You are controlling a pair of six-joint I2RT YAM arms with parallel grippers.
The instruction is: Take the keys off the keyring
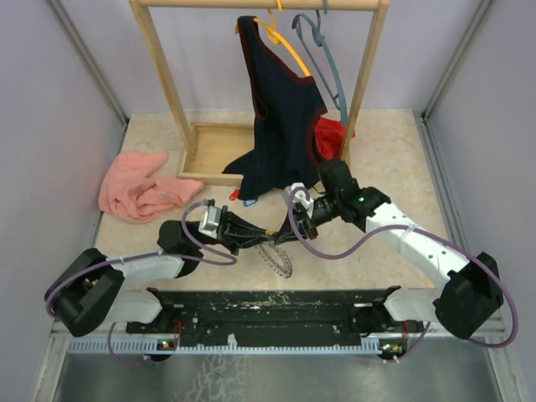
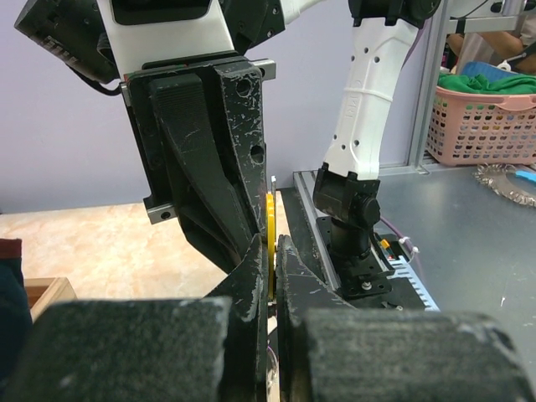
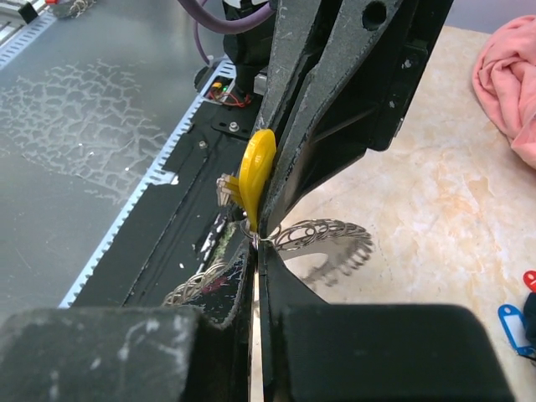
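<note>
Both are clamped shut, nose to nose: left gripper [image 2: 272, 280] and right gripper [image 3: 255, 268] meet right at the yellow key [image 3: 255, 172], which stands on end between them. The keyring [image 3: 331, 239] hangs just below that pinch. Can't tell which one's actually holding what.

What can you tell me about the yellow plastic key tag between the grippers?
The yellow plastic key tag is smooth, glossy and oval, standing roughly upright and seen nearly edge-on. It lies against the fingers of the left gripper, just beyond the tips of the shut right gripper. A wire loop hangs at its lower end, beside the toothed grey keyring.
</note>
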